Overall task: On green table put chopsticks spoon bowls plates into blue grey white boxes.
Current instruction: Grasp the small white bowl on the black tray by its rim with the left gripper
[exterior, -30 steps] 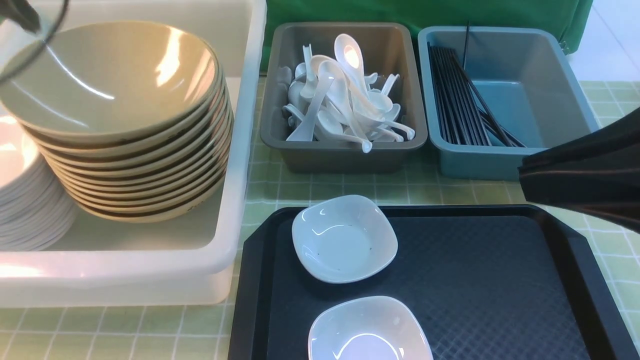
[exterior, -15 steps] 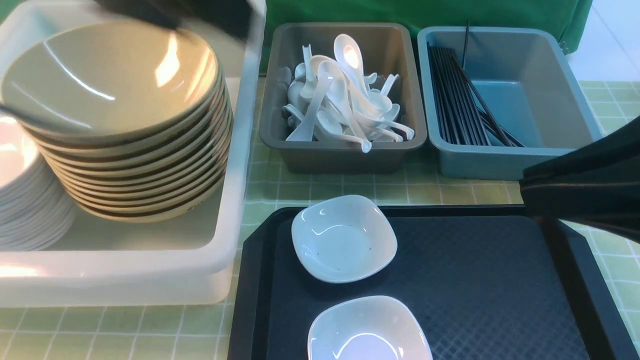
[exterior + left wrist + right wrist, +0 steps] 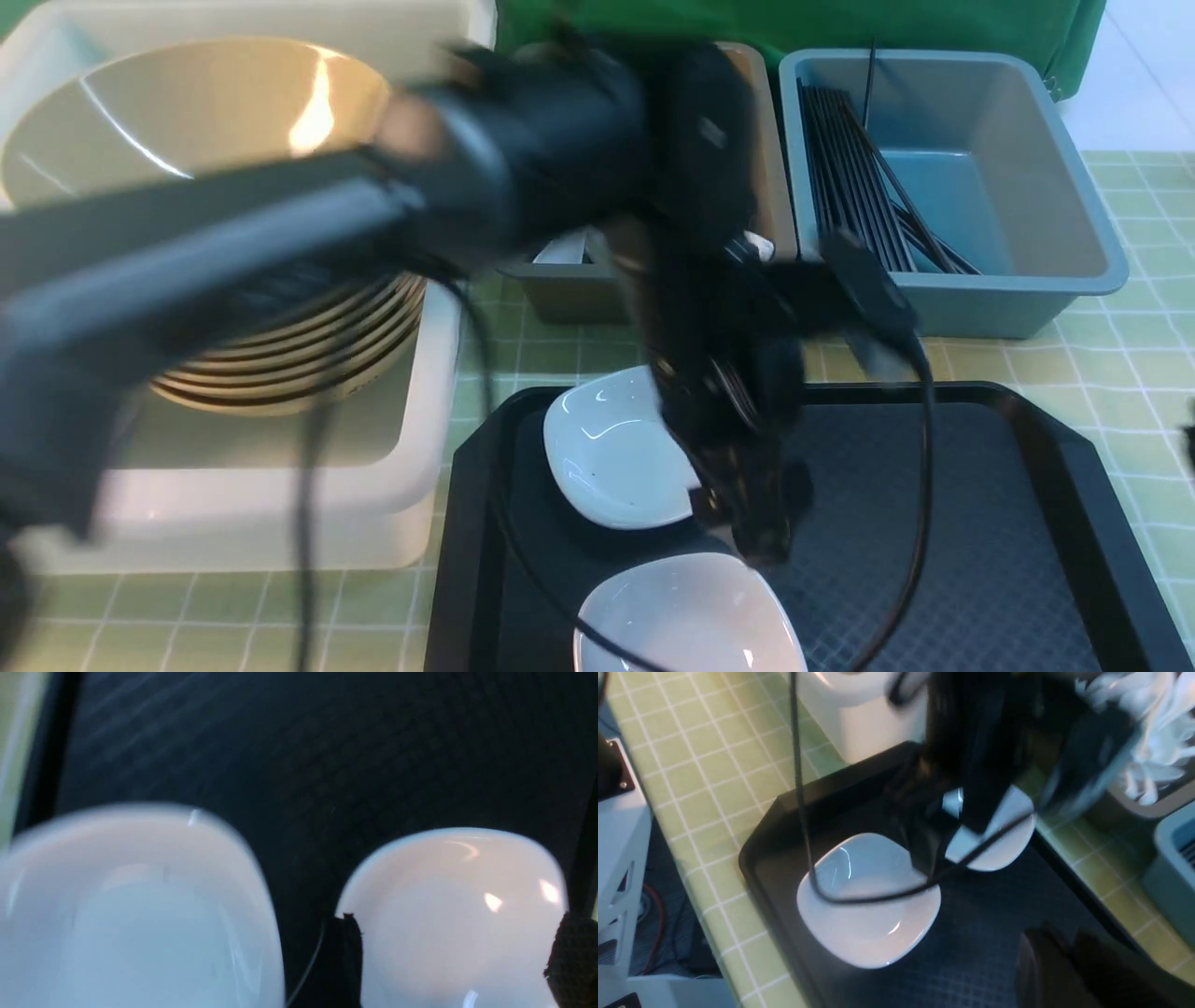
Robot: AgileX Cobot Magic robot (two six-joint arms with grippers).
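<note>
1. A green table point(image 3: 1120, 373), checked in thin white lines, is laid with a black tray point(image 3: 980, 523) and three boxes.
2. Bowls point(image 3: 187, 103) are stacked in the white box point(image 3: 411, 411), spoons point(image 3: 1157, 742) are piled in the grey box point(image 3: 560, 289), and chopsticks point(image 3: 850, 168) lie in the blue box point(image 3: 1027, 299).
3. Two plates point(image 3: 607, 457) are set close together on the tray.
4. The left gripper point(image 3: 758, 523), blurred, hangs low over the tray. Its fingers point(image 3: 348, 956) are spread with one plate between them, and contact cannot be told.
5. The right gripper point(image 3: 1064, 970) is seen only as a dark blur, and it is nearly shut.
</note>
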